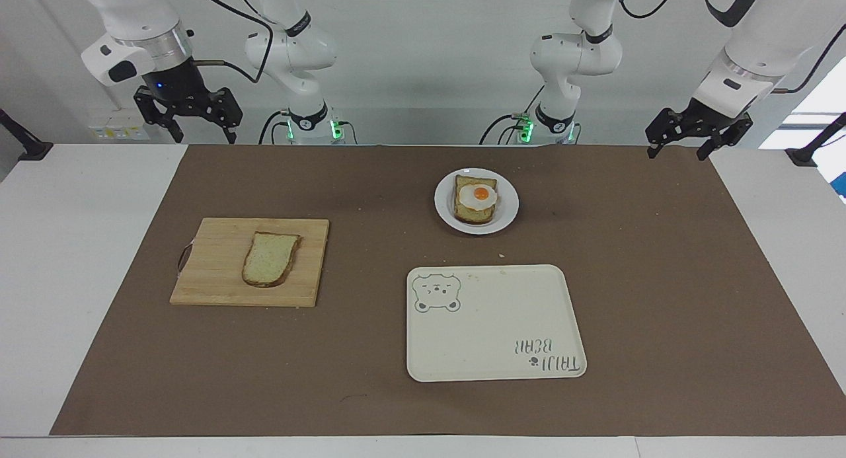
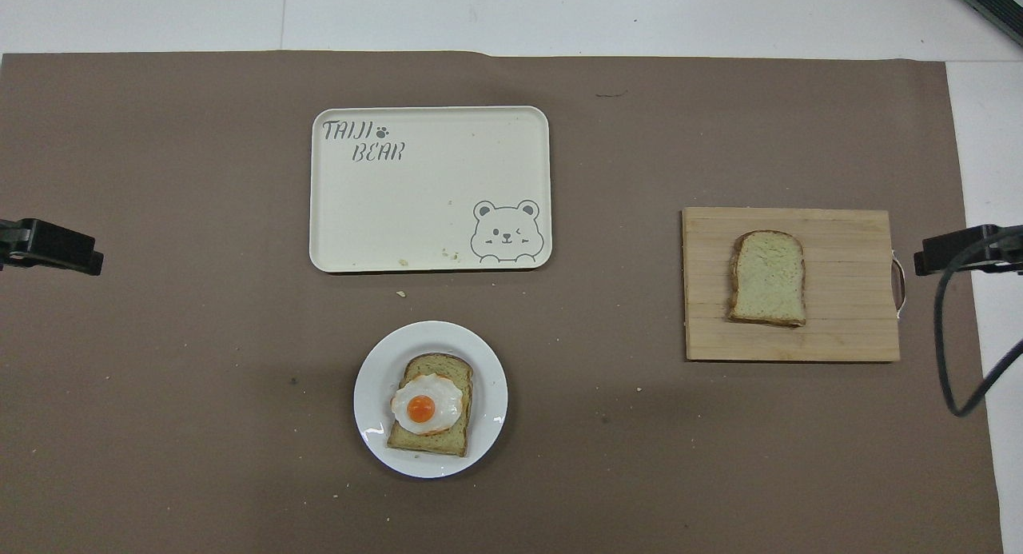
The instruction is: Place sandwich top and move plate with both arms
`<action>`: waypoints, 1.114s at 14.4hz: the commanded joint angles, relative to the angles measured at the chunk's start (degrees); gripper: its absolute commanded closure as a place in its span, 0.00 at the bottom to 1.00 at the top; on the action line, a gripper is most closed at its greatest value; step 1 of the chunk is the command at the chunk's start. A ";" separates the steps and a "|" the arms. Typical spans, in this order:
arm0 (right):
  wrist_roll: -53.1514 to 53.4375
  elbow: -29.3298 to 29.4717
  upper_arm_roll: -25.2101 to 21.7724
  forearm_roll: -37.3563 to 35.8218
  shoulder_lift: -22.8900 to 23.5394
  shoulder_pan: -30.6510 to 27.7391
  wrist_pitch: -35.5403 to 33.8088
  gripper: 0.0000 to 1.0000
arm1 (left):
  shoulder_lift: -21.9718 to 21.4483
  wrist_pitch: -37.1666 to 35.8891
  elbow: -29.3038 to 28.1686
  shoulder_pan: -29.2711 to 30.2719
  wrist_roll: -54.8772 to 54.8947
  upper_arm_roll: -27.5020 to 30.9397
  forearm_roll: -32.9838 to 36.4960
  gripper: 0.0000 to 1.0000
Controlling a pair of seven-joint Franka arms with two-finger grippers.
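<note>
Pale speckled sandwich top point(image 1: 269, 260), brown crust
White plate point(image 1: 444, 207); cream tray point(image 1: 489, 326) with grey bear drawing; brown mat point(image 1: 661, 279)

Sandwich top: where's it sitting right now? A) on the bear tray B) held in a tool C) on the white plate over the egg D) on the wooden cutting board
D: the sandwich top lies flat on the wooden cutting board, toward the right arm's end of the table, apart from the plate that carries the egg-topped slice.
</note>
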 commanded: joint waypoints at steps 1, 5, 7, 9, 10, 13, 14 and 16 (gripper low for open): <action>-1.22 -0.41 -0.04 0.83 -0.34 -0.61 0.49 0.00 | 0.19 -1.05 0.85 0.07 -0.51 0.00 0.61 0.00; -1.39 -0.41 -0.04 0.83 -0.34 -0.61 0.31 0.00 | 0.19 -1.05 0.85 0.07 -0.42 0.00 0.61 0.00; -1.30 -0.59 -0.04 0.83 -0.43 -0.61 0.31 0.00 | 0.19 -1.05 0.85 0.07 -0.51 0.00 0.61 0.00; -1.30 -1.28 -0.04 0.92 -0.87 -0.61 0.48 0.00 | 0.19 -1.05 0.85 0.07 -0.51 0.00 0.61 0.00; -1.30 -1.29 -0.04 0.92 -0.87 -0.61 0.49 0.00 | 0.19 -1.14 0.85 0.07 -0.51 0.00 0.61 0.00; -1.57 -1.38 -0.04 0.92 -0.87 -0.61 0.49 0.00 | 0.19 -1.14 0.85 0.07 -0.51 0.00 0.61 0.00; -1.57 -1.38 -0.04 0.92 -0.87 -0.61 0.49 0.00 | 0.19 -1.14 0.85 0.07 -0.51 0.00 0.61 0.00; -1.65 -1.38 -0.04 0.92 -0.87 -0.61 0.57 0.00 | 0.19 -1.05 0.85 0.07 -0.51 0.00 0.61 0.00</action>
